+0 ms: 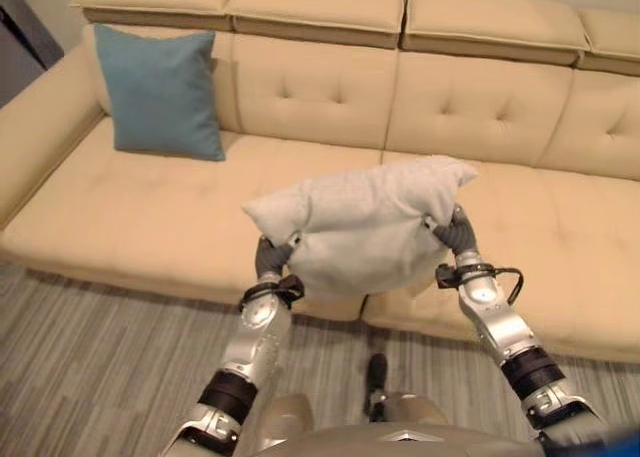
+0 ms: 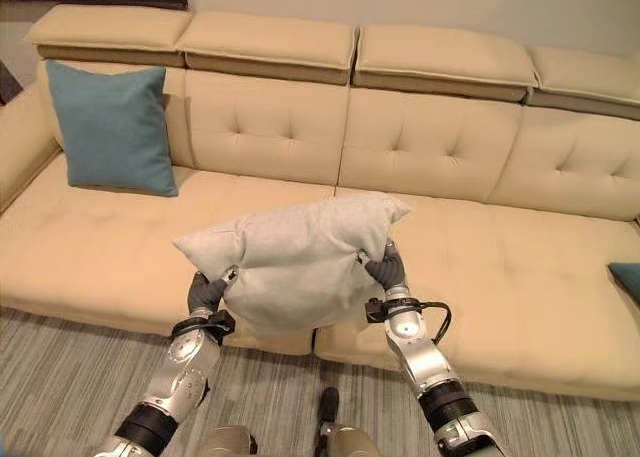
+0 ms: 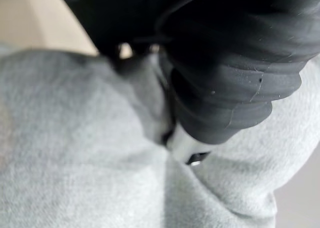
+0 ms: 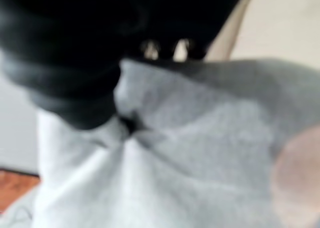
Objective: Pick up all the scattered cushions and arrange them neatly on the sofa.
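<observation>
Held as it is: the grey cushion (image 2: pixel 295 262) hangs above the sofa's (image 1: pixel 150 217) front edge.
Handling: soft, light, sags; grip both ends.
Left robot hand (image 1: pixel 272 260): clenched into its fabric.
Right robot hand (image 2: pixel 385 269): likewise gripping.
Blue cushion (image 1: pixel 160 89): upright against backrest.

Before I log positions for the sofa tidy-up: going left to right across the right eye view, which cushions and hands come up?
Blue cushion → left hand → grey cushion → right hand → second blue cushion at the edge.
</observation>
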Available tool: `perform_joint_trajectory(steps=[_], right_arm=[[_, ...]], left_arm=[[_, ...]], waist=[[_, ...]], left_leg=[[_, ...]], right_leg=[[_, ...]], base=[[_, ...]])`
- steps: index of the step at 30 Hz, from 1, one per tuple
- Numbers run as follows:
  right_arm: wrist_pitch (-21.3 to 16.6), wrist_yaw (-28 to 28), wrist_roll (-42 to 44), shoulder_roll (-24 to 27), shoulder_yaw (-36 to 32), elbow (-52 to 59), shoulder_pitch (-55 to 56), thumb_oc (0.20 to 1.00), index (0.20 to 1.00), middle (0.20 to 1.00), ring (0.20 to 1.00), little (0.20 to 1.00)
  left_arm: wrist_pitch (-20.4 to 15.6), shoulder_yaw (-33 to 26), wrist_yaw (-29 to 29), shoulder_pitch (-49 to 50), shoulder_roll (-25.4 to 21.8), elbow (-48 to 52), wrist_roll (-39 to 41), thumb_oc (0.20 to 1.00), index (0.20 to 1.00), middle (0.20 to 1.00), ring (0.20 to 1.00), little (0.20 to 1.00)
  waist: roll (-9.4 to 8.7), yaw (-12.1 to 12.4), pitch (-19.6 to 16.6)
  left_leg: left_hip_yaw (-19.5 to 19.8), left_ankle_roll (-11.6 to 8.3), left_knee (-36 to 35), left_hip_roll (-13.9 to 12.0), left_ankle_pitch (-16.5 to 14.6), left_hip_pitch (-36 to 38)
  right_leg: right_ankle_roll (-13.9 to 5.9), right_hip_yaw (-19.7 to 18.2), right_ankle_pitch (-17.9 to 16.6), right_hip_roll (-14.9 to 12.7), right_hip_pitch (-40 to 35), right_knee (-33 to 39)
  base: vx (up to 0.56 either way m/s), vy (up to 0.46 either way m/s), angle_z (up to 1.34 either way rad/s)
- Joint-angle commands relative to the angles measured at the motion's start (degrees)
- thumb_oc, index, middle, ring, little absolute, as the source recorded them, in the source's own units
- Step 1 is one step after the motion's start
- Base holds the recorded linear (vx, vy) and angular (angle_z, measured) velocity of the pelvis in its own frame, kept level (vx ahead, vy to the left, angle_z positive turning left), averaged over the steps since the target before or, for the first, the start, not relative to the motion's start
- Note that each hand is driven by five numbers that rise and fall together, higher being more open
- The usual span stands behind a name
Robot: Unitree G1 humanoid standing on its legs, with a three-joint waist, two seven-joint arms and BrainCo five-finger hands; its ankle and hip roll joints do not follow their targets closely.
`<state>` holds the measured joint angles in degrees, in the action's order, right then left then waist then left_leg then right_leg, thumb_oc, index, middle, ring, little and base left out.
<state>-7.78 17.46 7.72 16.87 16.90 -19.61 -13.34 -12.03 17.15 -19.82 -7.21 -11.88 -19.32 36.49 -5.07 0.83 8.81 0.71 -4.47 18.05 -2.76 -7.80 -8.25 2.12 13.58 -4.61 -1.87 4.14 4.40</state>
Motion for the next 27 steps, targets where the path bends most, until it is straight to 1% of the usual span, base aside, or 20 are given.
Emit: perform_joint_trajectory(steps=[1, 3, 5, 6, 8, 9, 11, 12, 13, 14, 15, 16, 17, 20, 21, 22, 23, 24, 25, 27], right_arm=[[-5.89, -1.06, 1.09, -2.21, 1.51, 6.18, -3.8, 0.2, 0.2, 0.2, 0.2, 0.2], [-5.79, -0.95, 0.64, -2.51, 1.89, 5.29, -3.99, 0.2, 0.2, 0.2, 0.2, 0.2], [-5.69, -0.99, 0.37, -2.51, 2.11, 4.89, -3.98, 0.2, 0.2, 0.2, 0.2, 0.2], [-5.69, -0.99, 0.37, -2.52, 2.11, 4.88, -3.98, 0.2, 0.2, 0.2, 0.2, 0.2], [-5.39, -1.36, 0.36, -2.55, 2.09, 4.81, -3.75, 0.2, 0.2, 0.2, 0.2, 0.2], [-5.19, -1.63, -0.16, -2.82, 1.5, 5.4, -2.94, 0.2, 0.2, 0.2, 0.2, 0.2], [-5.09, -1.31, -0.55, -3.24, 1.27, 5.55, -3.11, 0.2, 0.2, 0.2, 0.2, 0.2], [-5.08, -1.31, -0.55, -3.25, 1.26, 5.57, -3.11, 0.2, 0.2, 0.2, 0.2, 0.2], [-5.08, -1.53, -0.52, -3.62, 1.4, 5.58, -2.99, 0.2, 0.2, 0.2, 0.2, 0.2], [-5.07, -1.56, -0.81, -4.32, 1.72, 5.23, -3.87, 0.2, 0.2, 0.2, 0.2, 0.2], [-5.08, -1.56, -0.81, -4.33, 1.72, 5.21, -3.9, 0.2, 0.2, 0.2, 0.2, 0.2], [-5.0, -1.58, -0.94, -4.68, 2.02, 4.91, -4.82, 0.2, 0.2, 0.2, 0.2, 0.2], [-4.96, -1.62, -0.89, -4.88, 2.07, 5.07, -4.81, 0.2, 0.2, 0.2, 0.2, 0.2], [-4.86, -1.79, -0.31, -4.87, 1.68, 4.61, -5.29, 0.2, 0.2, 0.2, 0.2, 0.2], [-4.87, -1.8, -0.3, -4.86, 1.69, 4.59, -5.3, 0.2, 0.2, 0.2, 0.2, 0.2], [-4.8, -1.87, -0.03, -4.67, 1.6, 4.59, -5.88, 0.2, 0.2, 0.2, 0.2, 0.2], [-4.77, -1.78, -0.07, -4.55, 1.73, 4.65, -5.86, 0.2, 0.2, 0.2, 0.2, 0.2], [-4.77, -1.77, -0.07, -4.54, 1.75, 4.65, -5.86, 0.2, 0.2, 0.2, 0.2, 0.2], [-4.71, -2.01, -0.07, -4.27, 1.9, 5.0, -5.01, 0.2, 0.2, 0.2, 0.2, 0.2], [-4.89, -2.09, -0.63, -3.69, 1.38, 5.47, -4.33, 0.2, 0.2, 0.2, 0.2, 0.2]], left_arm=[[-3.09, 4.47, 4.74, -6.09, 0.63, 5.38, -2.85, 0.2, 0.2, 0.2, 0.2, 0.2], [-3.09, 3.86, 4.2, -6.08, 0.62, 5.7, -3.73, 0.2, 0.2, 0.2, 0.2, 0.2], [-3.4, 2.86, 3.88, -5.34, 0.85, 6.11, -3.18, 0.2, 0.2, 0.2, 0.2, 0.2], [-3.39, 2.86, 3.89, -5.32, 0.84, 6.12, -3.18, 0.2, 0.2, 0.2, 0.2, 0.2], [-3.58, 1.74, 3.88, -4.69, 0.52, 6.38, -2.51, 0.2, 0.2, 0.2, 0.2, 0.2], [-3.19, 1.76, 4.09, -4.24, 0.05, 6.54, -2.54, 0.2, 0.2, 0.2, 0.2, 0.2], [-3.14, 1.62, 3.92, -4.53, -0.41, 7.23, -3.01, 0.2, 0.2, 0.2, 0.2, 0.2], [-3.14, 1.62, 3.92, -4.53, -0.42, 7.24, -3.01, 0.2, 0.2, 0.2, 0.2, 0.2], [-3.17, 1.54, 3.92, -4.44, -0.69, 7.42, -3.18, 0.2, 0.2, 0.2, 0.2, 0.2], [-3.39, 1.5, 3.71, -4.84, -1.35, 7.63, -3.84, 0.2, 0.2, 0.2, 0.2, 0.2], [-3.4, 1.49, 3.71, -4.86, -1.36, 7.62, -3.84, 0.2, 0.2, 0.2, 0.2, 0.2], [-3.53, 1.63, 3.61, -5.43, -2.16, 8.2, -3.6, 0.2, 0.2, 0.2, 0.2, 0.2], [-3.33, 1.61, 3.32, -6.24, -2.79, 8.19, -4.62, 0.2, 0.2, 0.2, 0.2, 0.2], [-3.44, 1.32, 3.41, -6.58, -3.08, 8.33, -4.76, 0.2, 0.2, 0.2, 0.2, 0.2], [-3.45, 1.31, 3.42, -6.59, -3.07, 8.31, -4.75, 0.2, 0.2, 0.2, 0.2, 0.2], [-3.35, 1.06, 3.39, -6.87, -2.92, 8.07, -4.81, 0.2, 0.2, 0.2, 0.2, 0.2], [-3.25, 0.84, 3.19, -6.83, -2.91, 7.76, -4.82, 0.2, 0.2, 0.2, 0.2, 0.2], [-3.26, 0.83, 3.19, -6.83, -2.9, 7.75, -4.82, 0.2, 0.2, 0.2, 0.2, 0.2], [-3.09, 0.78, 3.42, -6.64, -2.78, 7.59, -4.79, 0.2, 0.2, 0.2, 0.2, 0.2], [-3.52, 0.55, 3.74, -5.97, -2.16, 7.68, -5.58, 0.2, 0.2, 0.2, 0.2, 0.2]], waist=[[-0.27, 0.68, -1.77], [0.09, 1.9, -1.63], [0.27, 2.87, -1.56], [0.24, 2.9, -1.52], [0.48, 3.7, -2.03], [0.5, 3.44, -2.85], [0.55, 3.93, -3.08], [0.49, 4.04, -3.04], [0.4, 4.08, -2.84], [0.43, 4.23, -2.2], [0.39, 4.31, -2.19], [0.78, 4.07, -1.49], [1.1, 3.74, -1.17], [1.24, 3.24, -1.38], [1.29, 3.22, -1.29], [1.0, 2.52, -1.06], [0.7, 2.33, -0.82], [0.77, 2.29, -0.76], [0.41, 1.99, -0.93], [0.05, 1.57, -1.44]], left_leg=[[-1.99, 0.36, -12.16, 0.89, 10.18, -0.83], [-1.17, -0.61, -15.81, 0.26, 14.3, -3.32], [-0.37, -1.61, -17.22, -0.12, 16.14, -4.02], [-0.41, -1.61, -17.29, -0.1, 16.16, -3.93], [-0.3, -1.56, -17.5, -0.29, 16.05, -3.22], [-1.04, -1.18, -19.17, -0.39, 15.97, -1.31], [-1.07, 0.32, -17.65, 0.55, 14.09, -0.22], [-1.2, 0.35, -17.57, 0.58, 14.0, -0.19], [-1.7, 0.8, -17.44, 0.86, 13.49, 0.65], [-2.78, 2.39, -16.31, 1.69, 11.66, 1.72], [-2.88, 2.43, -16.26, 1.72, 11.62, 1.7], [-3.21, 3.31, -15.94, 1.94, 10.79, 2.95], [-3.12, 3.9, -15.47, 1.96, 9.43, 3.76], [-2.68, 3.7, -16.87, 2.12, 8.98, 5.39], [-2.64, 3.66, -16.99, 2.06, 8.96, 5.59], [-2.33, 3.14, -18.17, 2.22, 8.64, 6.75], [-2.17, 3.03, -18.32, 2.39, 8.4, 7.11], [-2.13, 3.01, -18.33, 2.33, 8.35, 7.22], [-1.44, 2.94, -17.94, 2.77, 8.15, 7.12], [-1.82, 2.3, -18.9, 2.58, 8.33, 7.91]], right_leg=[[-7.99, -2.34, 4.59, -1.4, -4.7, -3.75], [-7.98, -3.4, 5.56, -0.75, -6.33, -3.38], [-8.0, -4.44, 6.27, -0.48, -7.8, -3.21], [-8.0, -4.47, 6.28, -0.5, -7.85, -3.21], [-8.33, -5.38, 7.0, -0.71, -9.07, -3.29], [-8.6, -4.92, 7.76, -1.26, -9.86, -3.86], [-9.86, -5.06, 8.13, -3.35, -9.37, -7.86], [-9.9, -5.18, 8.25, -3.43, -9.31, -8.04], [-10.38, -5.45, 7.43, -4.14, -8.65, -10.21], [-12.36, -5.09, 3.57, -6.54, -5.37, -16.6], [-12.39, -5.2, 3.64, -6.59, -5.26, -16.76], [-12.7, -6.06, 1.96, -7.0, -2.92, -22.18], [-11.99, -6.3, 2.18, -7.36, -0.75, -24.12], [-11.23, -5.46, 2.53, -7.04, 1.39, -17.85], [-11.21, -5.4, 2.55, -6.98, 1.18, -17.74], [-11.63, -4.99, 1.25, -6.83, 2.02, -10.07], [-11.87, -5.02, 0.27, -6.82, 2.78, -7.81], [-11.86, -4.95, 0.23, -6.75, 2.59, -7.66], [-12.17, -6.45, 0.73, -6.45, 1.37, -6.97], [-12.31, -6.29, 0.02, -6.08, -0.04, -5.24]], base=[[0.24, 0.047, 0.1], [0.22, 0.073, -0.03], [0.18, 0.081, -0.31], [0.22, 0.148, -0.47], [0.23, 0.169, -0.47], [0.22, 0.208, -0.49], [0.2, 0.253, -0.29], [0.1, 0.153, -0.08], [0.08, 0.199, -0.17], [0.08, 0.199, -0.35], [0.1, 0.285, -0.35], [0.13, 0.247, -0.21], [0.17, 0.266, 0.0], [0.13, 0.058, -0.08], [0.15, -0.024, -0.16], [0.14, -0.038, -0.04], [0.14, -0.037, 0.03], [0.1, -0.029, 0.1], [0.15, -0.036, 0.2], [0.17, -0.054, 0.29]])
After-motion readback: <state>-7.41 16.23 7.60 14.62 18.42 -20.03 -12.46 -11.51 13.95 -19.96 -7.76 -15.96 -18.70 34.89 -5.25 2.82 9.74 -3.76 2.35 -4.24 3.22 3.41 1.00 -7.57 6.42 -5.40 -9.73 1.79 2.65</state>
